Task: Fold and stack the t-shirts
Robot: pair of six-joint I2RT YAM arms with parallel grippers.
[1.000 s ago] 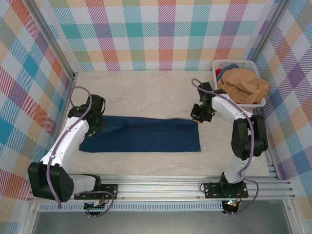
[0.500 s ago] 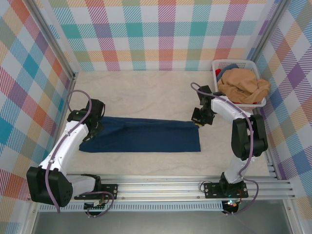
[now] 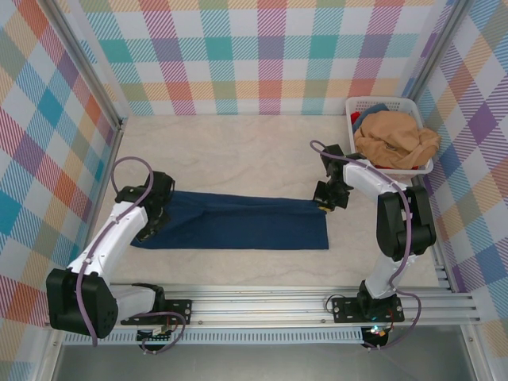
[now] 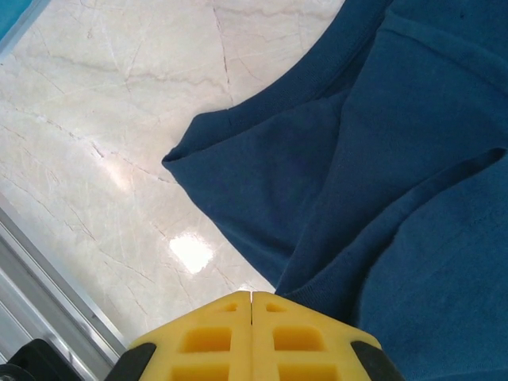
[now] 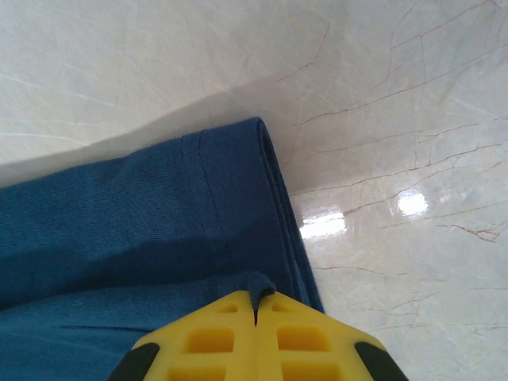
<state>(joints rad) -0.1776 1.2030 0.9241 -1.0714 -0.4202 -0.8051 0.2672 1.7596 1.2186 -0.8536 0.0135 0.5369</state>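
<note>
Gripping navy t-shirt (image 3: 238, 224) at each end, my jaws pinched closed on it; basket (image 3: 379, 99) with tan t-shirt (image 3: 395, 136) stands beyond right.

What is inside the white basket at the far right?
A crumpled tan-orange t-shirt fills the basket, spilling over its rim; blue cloth peeks out behind. Some red cloth shows beneath.

My two arms reach forward, elbows raised, wrists tipped downward. The left gripper (image 3: 148, 226) has its yellow fingers (image 4: 214, 337) pressed flush together, with the shirt (image 4: 397, 159) lying right at their tips. The right gripper (image 3: 324, 203) is clamped as well, a small fold of shirt nipped between its fingers.
</note>
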